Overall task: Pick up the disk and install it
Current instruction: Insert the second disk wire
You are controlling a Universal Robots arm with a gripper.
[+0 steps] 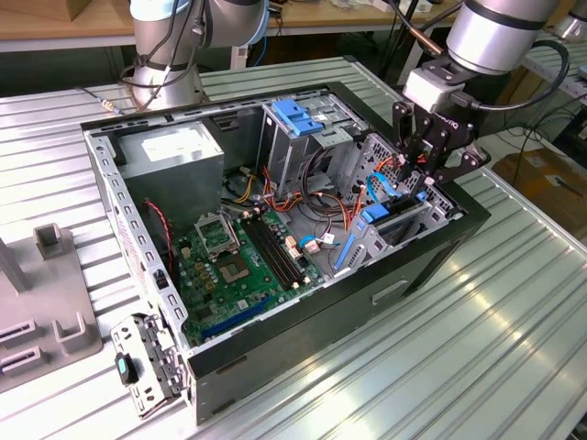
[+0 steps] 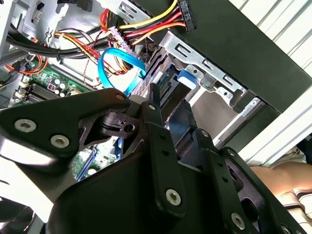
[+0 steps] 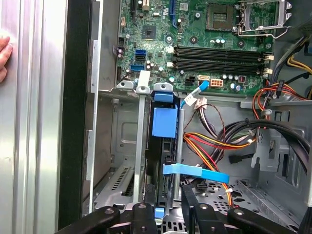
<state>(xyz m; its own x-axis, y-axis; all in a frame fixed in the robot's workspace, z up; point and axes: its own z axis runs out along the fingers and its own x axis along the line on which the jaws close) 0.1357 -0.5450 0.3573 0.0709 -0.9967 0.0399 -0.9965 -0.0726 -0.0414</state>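
The tool (image 1: 429, 163) is positioned over the drive bay at the front corner of the open computer case (image 1: 275, 339), which lies on the ribbed tabletop (image 1: 477, 348). The disk (image 3: 165, 146) stands on edge in the bay, blue rail uppermost, apparently seated. Tool fingers (image 3: 192, 207) straddle its end; whether they grip it cannot be determined. A blue cable (image 3: 195, 171) crosses the disk.

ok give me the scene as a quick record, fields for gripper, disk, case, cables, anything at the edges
gripper: over the drive bay at the exterior view's right end of the case, fingers straddling the disk's top edge
disk: on edge in the bay, blue rail showing
case: open computer case lying on its side on a ribbed metal table, motherboard exposed
cables: blue flat cable beside the disk
edges: a person's hand on the table
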